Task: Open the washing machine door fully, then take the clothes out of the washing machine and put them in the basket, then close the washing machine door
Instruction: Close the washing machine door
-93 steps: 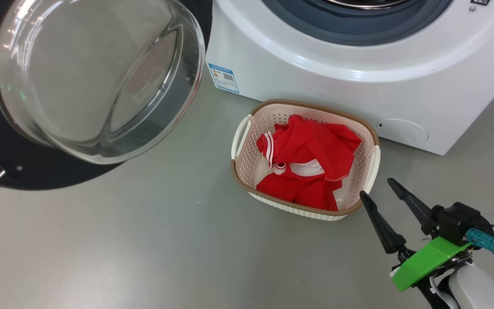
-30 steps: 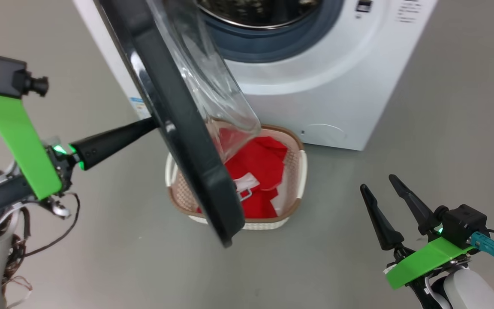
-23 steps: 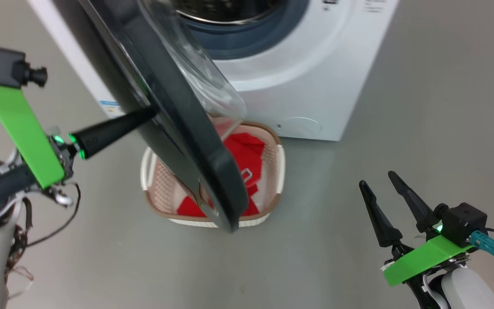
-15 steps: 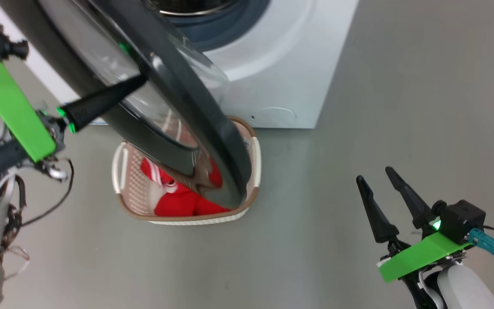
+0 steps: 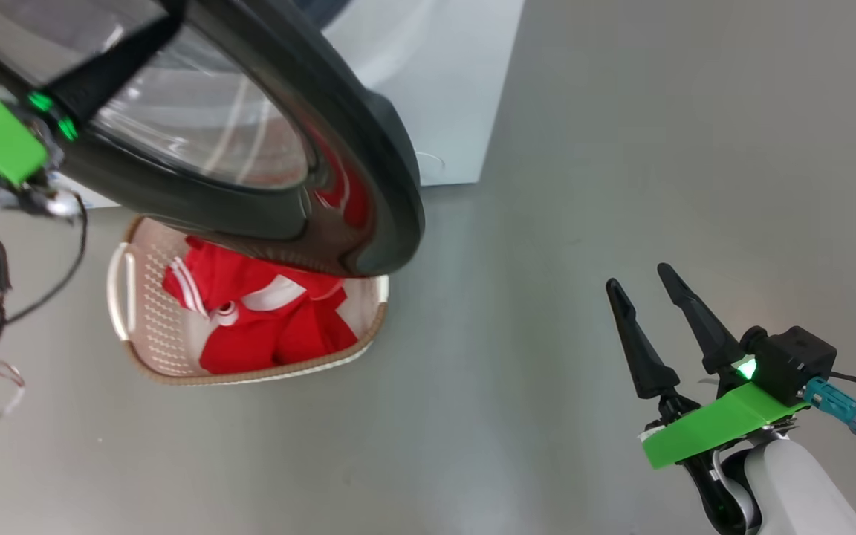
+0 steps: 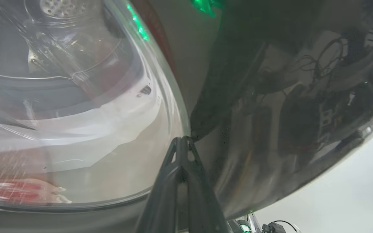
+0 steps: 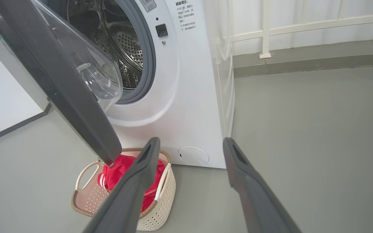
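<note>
Washing machine door [image 5: 372, 156] half-open, closed left pincer [image 6: 181, 141] against it

- Door [image 5: 368, 148], 11 o'clock: glossy black plastic, mirror-like; window [image 5: 198, 126] clear smooth glass.
- Washer [image 7: 189, 97]: smooth white shell; drum [image 7: 128, 45] shiny perforated steel; seal [image 7: 152, 64] matt grey rubber.
- Basket [image 5: 142, 327], 8 o'clock: perforated cream plastic, woven-look brown rim.
- Clothes [image 5: 272, 334]: matt red cloth w/ white trim.
- Floor [image 5: 621, 148]: smooth grey, faint sheen.

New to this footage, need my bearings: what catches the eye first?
The glossy black washing machine door, part-open, looms at the head view's upper left, with the shut left tool tipped against its outer face. Under it, bright red clothes lie in the basket; the open right tool hangs lower right.
</note>
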You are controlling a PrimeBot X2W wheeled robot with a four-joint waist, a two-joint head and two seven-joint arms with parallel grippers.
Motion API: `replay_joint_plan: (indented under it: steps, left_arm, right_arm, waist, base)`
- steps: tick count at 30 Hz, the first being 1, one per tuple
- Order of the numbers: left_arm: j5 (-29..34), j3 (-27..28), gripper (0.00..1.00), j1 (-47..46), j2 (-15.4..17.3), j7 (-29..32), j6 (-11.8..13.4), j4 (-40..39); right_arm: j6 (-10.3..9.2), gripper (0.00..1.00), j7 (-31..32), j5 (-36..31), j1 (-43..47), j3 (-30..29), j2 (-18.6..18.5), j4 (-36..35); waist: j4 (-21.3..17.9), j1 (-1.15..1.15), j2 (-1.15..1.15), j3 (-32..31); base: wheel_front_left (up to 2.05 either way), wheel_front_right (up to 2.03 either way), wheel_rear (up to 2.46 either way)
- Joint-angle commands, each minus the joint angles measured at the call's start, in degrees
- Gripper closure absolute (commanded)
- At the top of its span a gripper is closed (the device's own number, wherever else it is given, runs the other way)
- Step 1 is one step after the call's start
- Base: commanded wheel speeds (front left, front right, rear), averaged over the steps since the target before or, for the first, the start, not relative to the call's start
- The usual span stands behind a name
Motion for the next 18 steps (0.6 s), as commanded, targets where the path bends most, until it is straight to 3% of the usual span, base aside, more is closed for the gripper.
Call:
replay_joint_plan:
  steps: [1, 18]
  left_arm:
    - [1.38, 2.00, 1.00, -3.83, 2.62, -1.62, -0.25, -0.07]
    - [1.28, -2.07, 1.00, -9.19, 3.74, -8.58, -0.25, 6.70]
  right_arm:
    - [0.51, 0.00, -0.68, -0.60, -1.37, 1.04, 0.55, -1.56]
    - [0.51, 0.00, -0.68, -0.81, -2.38, 0.85, 2.01, -1.36]
  waist:
    - [-1.56, 0.00, 0.00, 1.37]
    - [-3.19, 0.00, 0.00, 2.19]
  base:
    - [0.00, 0.00, 0.00]
    - [0.00, 0.00, 0.00]
